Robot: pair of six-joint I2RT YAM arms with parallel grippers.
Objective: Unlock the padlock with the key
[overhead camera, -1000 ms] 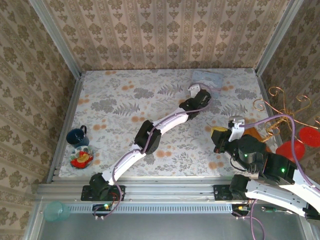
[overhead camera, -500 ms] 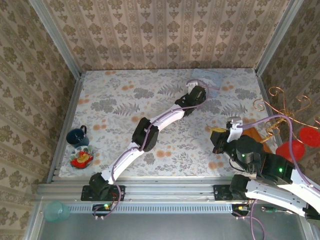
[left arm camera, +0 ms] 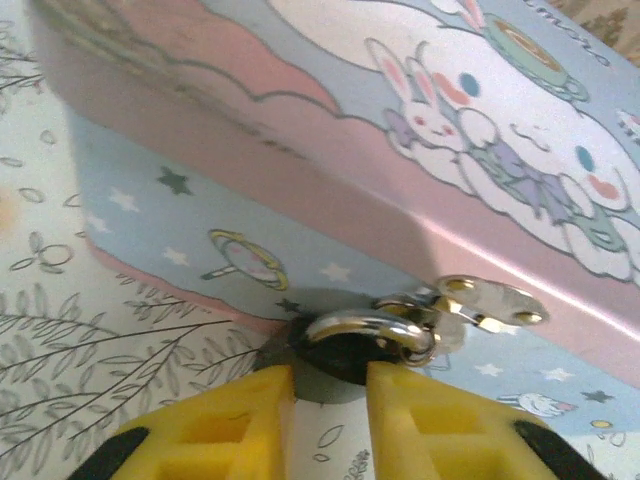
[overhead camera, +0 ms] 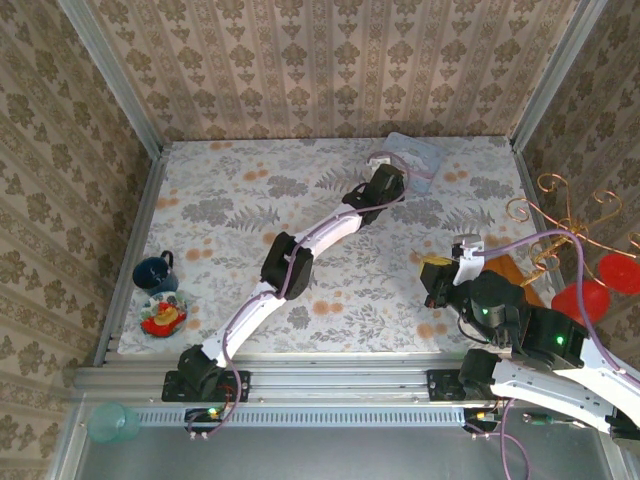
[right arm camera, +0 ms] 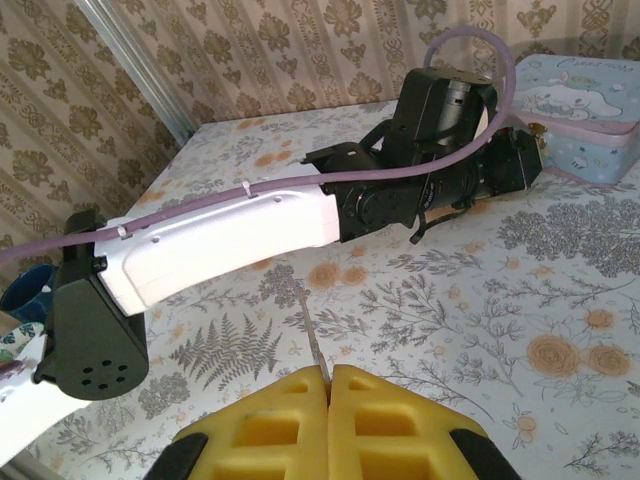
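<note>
The black padlock [left arm camera: 345, 355] hangs by its silver shackle [left arm camera: 360, 325] from the clasp of a pale blue picture tin [left arm camera: 250, 150] at the table's far edge. My left gripper [left arm camera: 330, 385] is at the tin's front, its yellow fingers closing on the padlock's body. From above, the left gripper [overhead camera: 383, 168] meets the tin [overhead camera: 418, 152]. My right gripper [right arm camera: 328, 375] hovers at the near right, shut on the key [right arm camera: 312, 335], whose thin blade sticks out forward between the pads. In the top view the right gripper [overhead camera: 433, 266] is well short of the tin.
My left arm [right arm camera: 250, 230] stretches diagonally across the middle of the flowered table. A dark blue mug [overhead camera: 153, 272] and a small red-and-yellow item [overhead camera: 162, 318] sit at the left edge. An orange-brown board [overhead camera: 515, 270] and a copper wire stand [overhead camera: 560, 210] are at the right.
My left gripper has moved forward to the tin's front, and its jaws have closed in on the padlock. The right gripper has stayed put, holding the key.
</note>
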